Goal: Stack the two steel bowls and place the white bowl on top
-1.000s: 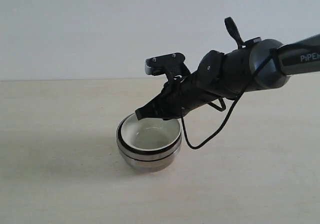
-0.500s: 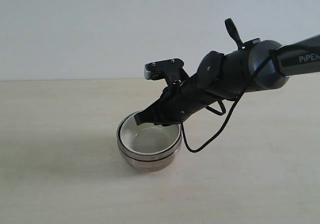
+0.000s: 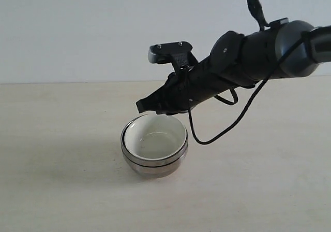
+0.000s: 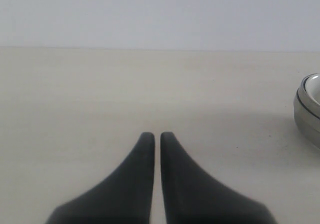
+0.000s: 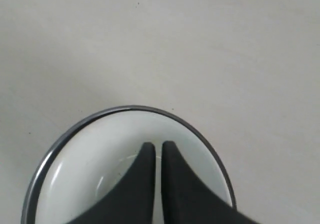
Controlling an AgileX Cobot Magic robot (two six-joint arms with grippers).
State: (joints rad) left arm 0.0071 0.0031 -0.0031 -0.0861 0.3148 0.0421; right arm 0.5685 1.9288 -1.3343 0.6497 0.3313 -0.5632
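Observation:
The two steel bowls (image 3: pixel 154 165) stand nested on the table, and the white bowl (image 3: pixel 155 139) sits inside them on top. The right wrist view looks down into the white bowl (image 5: pixel 90 169), ringed by a steel rim (image 5: pixel 55 139). My right gripper (image 3: pixel 140 106) hangs above the stack's far rim, shut with nothing in it; its fingertips (image 5: pixel 148 146) show a thin slit over the bowl's inside. My left gripper (image 4: pixel 157 134) is shut and empty above bare table, with the stack (image 4: pixel 309 109) off to one side. The left arm is out of the exterior view.
A pale wooden table (image 3: pixel 62 190) carries the stack, with a plain white wall (image 3: pixel 77 30) behind it. A black cable (image 3: pixel 217 133) loops down from the right arm beside the bowls.
My right gripper has lifted up and out of the white bowl, and the arm has risen. The bowls have stayed in place.

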